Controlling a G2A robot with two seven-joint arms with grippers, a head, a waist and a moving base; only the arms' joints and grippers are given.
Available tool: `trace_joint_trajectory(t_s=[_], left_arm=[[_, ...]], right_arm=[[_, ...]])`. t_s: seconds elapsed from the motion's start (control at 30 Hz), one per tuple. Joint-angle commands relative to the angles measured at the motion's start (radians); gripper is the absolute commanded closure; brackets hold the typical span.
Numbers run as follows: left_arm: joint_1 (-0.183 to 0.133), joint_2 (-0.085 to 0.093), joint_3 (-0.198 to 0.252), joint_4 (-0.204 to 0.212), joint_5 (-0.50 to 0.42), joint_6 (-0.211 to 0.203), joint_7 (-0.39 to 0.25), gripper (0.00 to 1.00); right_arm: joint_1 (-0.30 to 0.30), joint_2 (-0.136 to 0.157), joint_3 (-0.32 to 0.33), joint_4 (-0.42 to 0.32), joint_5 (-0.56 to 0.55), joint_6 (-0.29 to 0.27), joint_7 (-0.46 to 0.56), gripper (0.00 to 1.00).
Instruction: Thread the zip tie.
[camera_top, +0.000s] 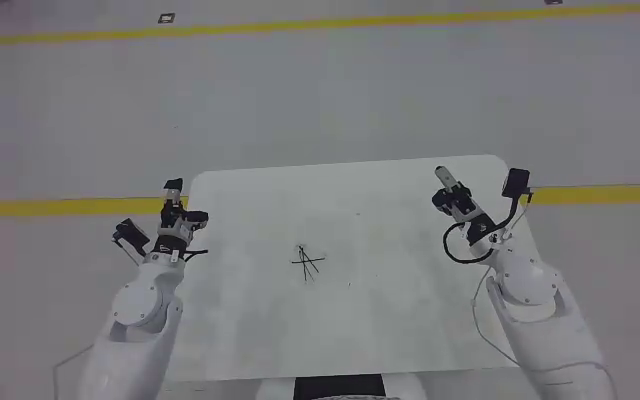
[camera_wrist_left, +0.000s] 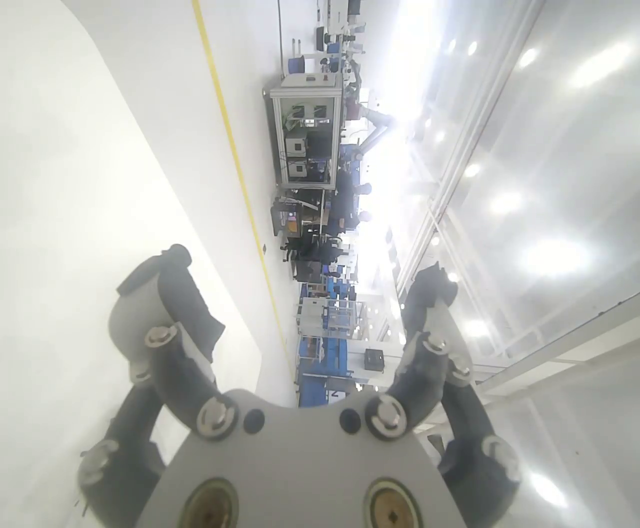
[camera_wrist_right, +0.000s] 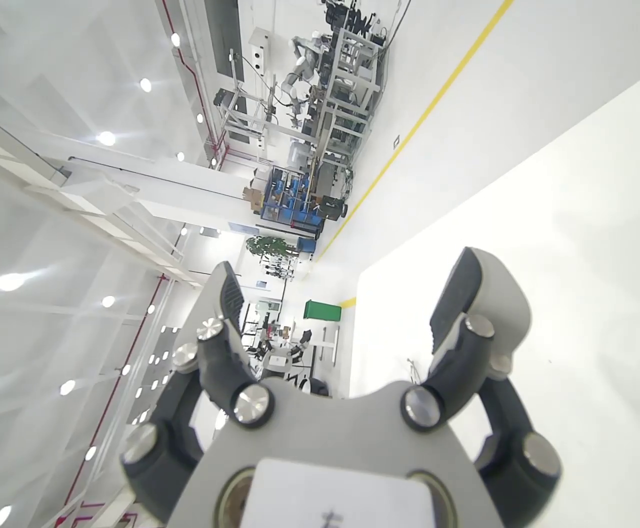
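Note:
A small pile of thin black zip ties (camera_top: 307, 262) lies crossed near the middle of the white table (camera_top: 400, 320). My left gripper (camera_top: 174, 192) hangs at the table's left edge, well apart from the ties. In the left wrist view the left gripper (camera_wrist_left: 305, 285) is open, nothing between its fingers (camera_wrist_left: 172, 300). My right gripper (camera_top: 446, 180) is over the table's far right part, also far from the ties. The right wrist view shows the right gripper (camera_wrist_right: 345, 285) open and empty, one pad (camera_wrist_right: 457, 290) over the table top.
The table top (camera_wrist_right: 550, 225) is bare white around the ties. A yellow floor line (camera_top: 60, 207) runs behind the table on both sides, and another yellow line (camera_top: 320, 25) lies farther back. A black cable (camera_top: 462, 250) loops off the right wrist.

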Motion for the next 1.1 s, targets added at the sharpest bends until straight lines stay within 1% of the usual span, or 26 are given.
trace_joint_trajectory(t_s=[0.0, 0.07, 0.1, 0.17, 0.2, 0.27, 0.3, 0.37, 0.43, 0.47, 0.57, 0.97, 1.07], left_arm=[[0.000, 0.000, 0.000, 0.000, 0.000, 0.000, 0.000, 0.00], [0.000, 0.000, 0.000, 0.000, 0.000, 0.000, 0.000, 0.00], [0.000, 0.000, 0.000, 0.000, 0.000, 0.000, 0.000, 0.00], [0.000, 0.000, 0.000, 0.000, 0.000, 0.000, 0.000, 0.00], [0.000, 0.000, 0.000, 0.000, 0.000, 0.000, 0.000, 0.00], [0.000, 0.000, 0.000, 0.000, 0.000, 0.000, 0.000, 0.00], [0.000, 0.000, 0.000, 0.000, 0.000, 0.000, 0.000, 0.00], [0.000, 0.000, 0.000, 0.000, 0.000, 0.000, 0.000, 0.00], [0.000, 0.000, 0.000, 0.000, 0.000, 0.000, 0.000, 0.00], [0.000, 0.000, 0.000, 0.000, 0.000, 0.000, 0.000, 0.00], [0.000, 0.000, 0.000, 0.000, 0.000, 0.000, 0.000, 0.00], [0.000, 0.000, 0.000, 0.000, 0.000, 0.000, 0.000, 0.00], [-0.003, 0.002, -0.025, 0.020, -0.018, -0.013, -0.035, 0.00]], right_arm=[[0.000, 0.000, 0.000, 0.000, 0.000, 0.000, 0.000, 0.00], [0.000, 0.000, 0.000, 0.000, 0.000, 0.000, 0.000, 0.00], [0.021, 0.001, -0.008, -0.026, -0.016, -0.004, 0.023, 0.00], [0.065, 0.005, -0.028, -0.035, -0.096, 0.017, 0.089, 0.00], [0.093, 0.006, -0.043, -0.037, -0.128, 0.016, 0.119, 0.00], [0.133, 0.009, -0.074, -0.023, -0.189, 0.029, 0.187, 0.00], [0.152, 0.009, -0.087, -0.015, -0.210, 0.029, 0.203, 0.00], [0.191, 0.009, -0.135, 0.007, -0.278, 0.019, 0.262, 0.00], [0.222, 0.008, -0.177, 0.030, -0.344, 0.011, 0.285, 0.00], [0.240, 0.005, -0.209, 0.047, -0.370, 0.010, 0.297, 0.00], [0.274, -0.002, -0.268, 0.079, -0.396, 0.000, 0.308, 0.00], [0.274, -0.002, -0.268, 0.079, -0.396, 0.000, 0.308, 0.00], [0.274, -0.002, -0.268, 0.079, -0.396, 0.000, 0.308, 0.00]])
